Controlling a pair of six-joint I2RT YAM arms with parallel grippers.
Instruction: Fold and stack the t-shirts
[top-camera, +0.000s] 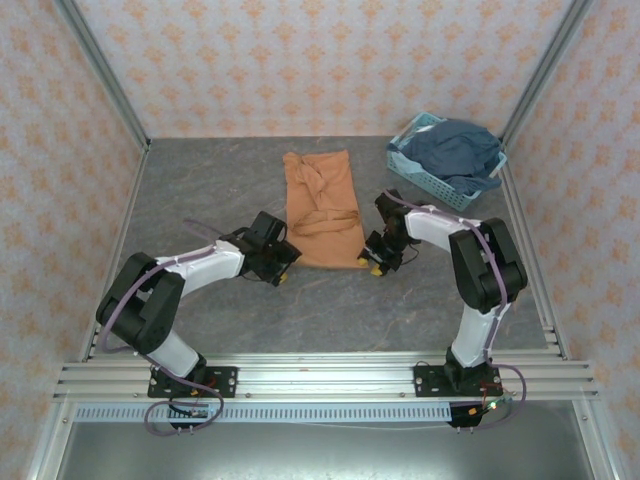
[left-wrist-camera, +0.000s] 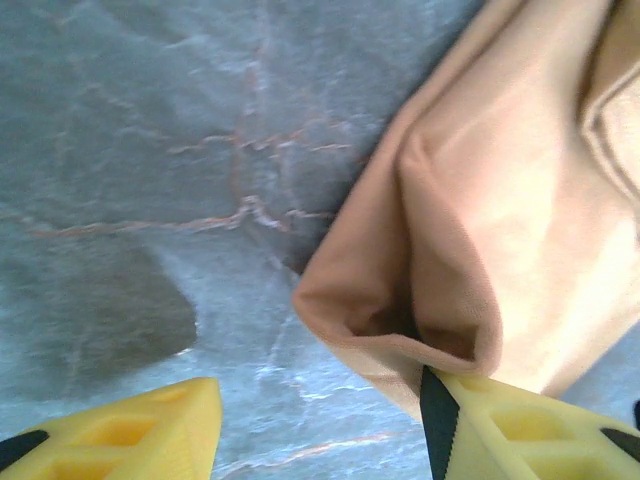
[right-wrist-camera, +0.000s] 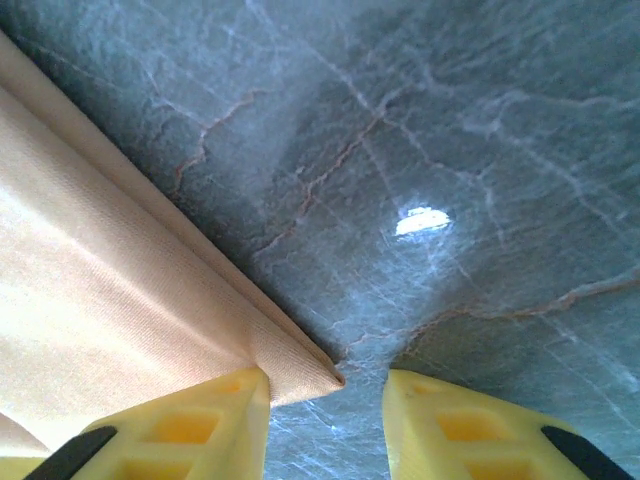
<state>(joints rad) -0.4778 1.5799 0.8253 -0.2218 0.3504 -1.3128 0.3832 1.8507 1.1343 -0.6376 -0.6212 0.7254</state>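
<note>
An orange t-shirt lies folded into a long strip in the middle of the grey table, plain side up. My left gripper sits low at its near left corner. In the left wrist view the gripper is open, and a puffed fold of the t-shirt rests against the right finger. My right gripper sits at the near right corner. In the right wrist view the gripper is open, with the pointed corner of the t-shirt between the fingers, touching the left finger.
A light-blue lattice basket stands at the back right corner, holding a crumpled dark blue garment. Patterned walls and metal rails enclose the table on three sides. Bare grey tabletop lies left of the shirt and near the arm bases.
</note>
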